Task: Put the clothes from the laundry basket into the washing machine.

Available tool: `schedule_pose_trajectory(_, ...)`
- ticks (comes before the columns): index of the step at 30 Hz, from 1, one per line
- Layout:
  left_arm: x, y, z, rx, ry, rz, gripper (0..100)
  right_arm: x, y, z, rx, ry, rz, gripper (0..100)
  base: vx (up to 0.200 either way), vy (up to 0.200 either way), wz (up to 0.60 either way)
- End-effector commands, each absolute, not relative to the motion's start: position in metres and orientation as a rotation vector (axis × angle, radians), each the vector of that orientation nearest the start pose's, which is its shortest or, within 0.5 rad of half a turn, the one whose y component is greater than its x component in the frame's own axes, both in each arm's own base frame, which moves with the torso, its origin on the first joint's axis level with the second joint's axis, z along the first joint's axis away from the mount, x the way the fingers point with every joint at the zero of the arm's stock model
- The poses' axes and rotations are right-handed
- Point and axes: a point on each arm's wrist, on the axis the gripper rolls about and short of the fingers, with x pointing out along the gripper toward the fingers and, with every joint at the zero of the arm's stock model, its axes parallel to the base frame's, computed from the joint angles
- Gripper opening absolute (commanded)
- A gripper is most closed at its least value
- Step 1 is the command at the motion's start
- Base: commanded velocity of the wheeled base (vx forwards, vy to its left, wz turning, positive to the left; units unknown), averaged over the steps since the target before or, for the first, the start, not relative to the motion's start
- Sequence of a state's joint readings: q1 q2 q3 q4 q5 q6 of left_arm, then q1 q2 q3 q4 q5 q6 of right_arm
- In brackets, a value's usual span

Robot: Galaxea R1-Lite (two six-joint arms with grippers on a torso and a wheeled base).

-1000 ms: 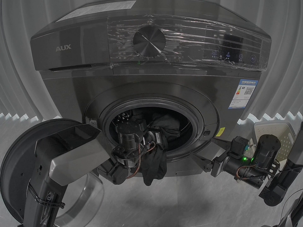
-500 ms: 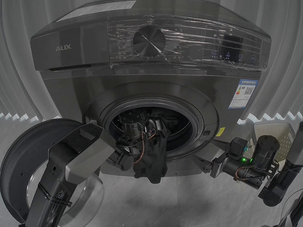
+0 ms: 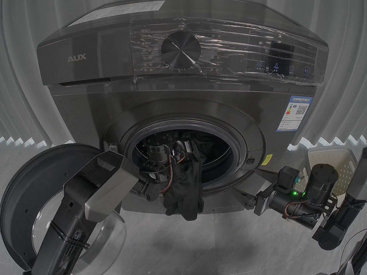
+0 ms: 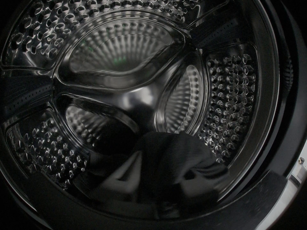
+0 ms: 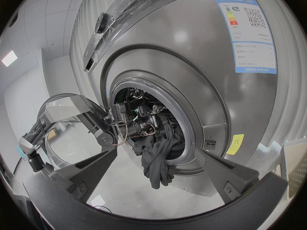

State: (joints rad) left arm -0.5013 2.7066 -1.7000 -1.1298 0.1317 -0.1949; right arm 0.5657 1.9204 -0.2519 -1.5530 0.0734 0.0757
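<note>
- Washing machine point(image 3: 183, 96): a grey front loader, seen from the front. Its round door point(image 3: 23, 195) stands fully open on the robot's left side.
- Control panel: a round dial point(image 3: 181, 49) sits at its centre, under clear plastic wrap. A blue-edged label point(image 3: 294, 113) is fixed to the front panel to the right of the opening, with a small yellow sticker point(image 3: 267, 159) lower down.
- Dark garment point(image 3: 185, 188): it is draped over the lower rim of the drum opening. Its upper part is inside the mouth and its lower part hangs down the front of the machine, clear of the floor point(image 3: 229, 245).
- Left gripper point(image 5: 153, 120): it is at the mouth of the opening, right against the bunched top of the dark garment. Its jaws are partly open; whether they are moving cannot be told from any view.
- Drum point(image 4: 128, 64): in the left wrist view the perforated steel wall and ribbed back are visible. Dark cloth point(image 4: 172, 163) lies in front of them. Whether it is part of the draped garment cannot be told.
- Right gripper point(image 5: 155, 154): it is held low, in front of the machine and right of the opening, well apart from the garment. Its jaws are spread wide with nothing between them.
- Laundry basket point(image 3: 336, 165): its white perforated wall shows at the far right, beside the machine and behind the right arm. Its contents cannot be seen.
- Pale pleated curtain point(image 3: 344, 96): it hangs behind the machine.
</note>
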Motion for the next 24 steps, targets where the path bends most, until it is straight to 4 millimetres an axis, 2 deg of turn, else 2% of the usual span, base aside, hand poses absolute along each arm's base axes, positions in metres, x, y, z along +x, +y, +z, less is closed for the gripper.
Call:
schedule_pose_trajectory(1, 0.468, -0.252, 0.035, -0.236, -0.093, -0.379, 100, 0.221, 0.143, 0.089, 0.046, 0.135, 0.636, 100, 0.000, 0.000, 0.00)
schedule_pose_trajectory(4, 0.458, -0.253, 0.052, -0.233, -0.075, -0.387, 100, 0.221, 0.143, 0.089, 0.045, 0.133, 0.636, 100, 0.000, 0.000, 0.00)
schedule_pose_trajectory(11, 0.418, -0.251, 0.055, -0.151, 0.160, -0.419, 100, 0.223, 0.144, 0.091, 0.047, 0.124, 0.636, 100, 0.000, 0.000, 0.00)
schedule_pose_trajectory(17, 0.409, -0.256, 0.045, -0.127, 0.210, -0.445, 100, 0.222, 0.143, 0.091, 0.047, 0.125, 0.636, 100, 0.000, 0.000, 0.00)
schedule_pose_trajectory(23, 0.405, -0.256, 0.026, -0.099, 0.256, -0.448, 100, 0.222, 0.143, 0.091, 0.047, 0.125, 0.636, 100, 0.000, 0.000, 0.00)
schedule_pose_trajectory(24, 0.406, -0.256, 0.015, -0.085, 0.273, -0.445, 100, 0.222, 0.143, 0.091, 0.047, 0.125, 0.636, 100, 0.000, 0.000, 0.00)
